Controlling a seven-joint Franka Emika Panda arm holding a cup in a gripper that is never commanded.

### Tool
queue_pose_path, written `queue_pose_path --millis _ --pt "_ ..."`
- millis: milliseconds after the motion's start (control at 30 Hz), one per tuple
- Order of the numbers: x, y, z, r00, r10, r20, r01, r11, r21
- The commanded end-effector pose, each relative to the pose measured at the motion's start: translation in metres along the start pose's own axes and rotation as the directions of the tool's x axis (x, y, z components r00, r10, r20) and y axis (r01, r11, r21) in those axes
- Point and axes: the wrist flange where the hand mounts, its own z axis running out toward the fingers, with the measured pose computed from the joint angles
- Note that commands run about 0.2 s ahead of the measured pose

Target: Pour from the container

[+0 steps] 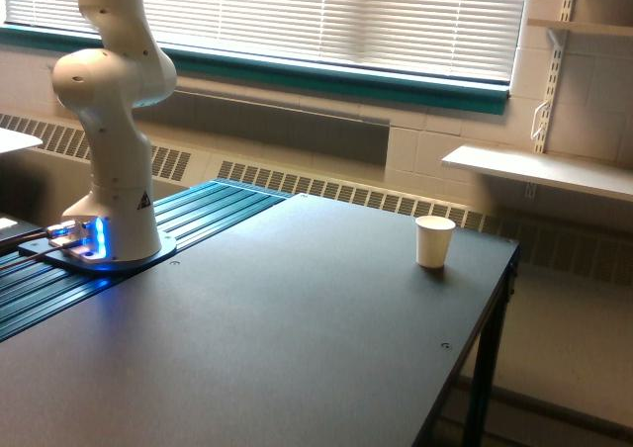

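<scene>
The white paper cup (434,241) is seen upright near the dark table's (297,328) far right edge. Only the arm's base (111,210) is shown at left; gripper and most of the container are out of frame, so jaw state cannot be told.

White rounded arm (109,101), triangular warning sticker, blue-lit base (94,244) (cables plugged in).

Container only partly in view (white paper cup (435,241) upright on tbl (297,328))
</scene>
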Motion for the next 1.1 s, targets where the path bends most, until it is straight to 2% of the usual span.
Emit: queue_pose_path --millis 33,167,200,333,433,667,767,1100 --pt "0.03 0.002 -0.026 0.996 0.079 -0.045 -0.078 0.997 0.029" --pt "0.029 0.004 -0.026 0.995 0.087 -0.039 -0.086 0.996 0.02" --pt "0.027 0.007 -0.024 0.993 0.116 -0.018 -0.116 0.993 0.005" --pt "0.023 0.014 -0.021 0.985 0.171 0.011 -0.171 0.985 -0.009" --pt "0.015 0.013 -0.017 0.982 0.187 0.042 -0.185 0.982 -0.029" --pt "-0.018 0.001 -0.005 0.972 0.21 0.108 -0.201 0.976 -0.082" --pt "-0.036 -0.008 0.0 0.973 0.18 0.143 -0.165 0.98 -0.108" --pt "-0.08 -0.026 0.009 0.95 0.216 0.226 -0.185 0.971 -0.152"
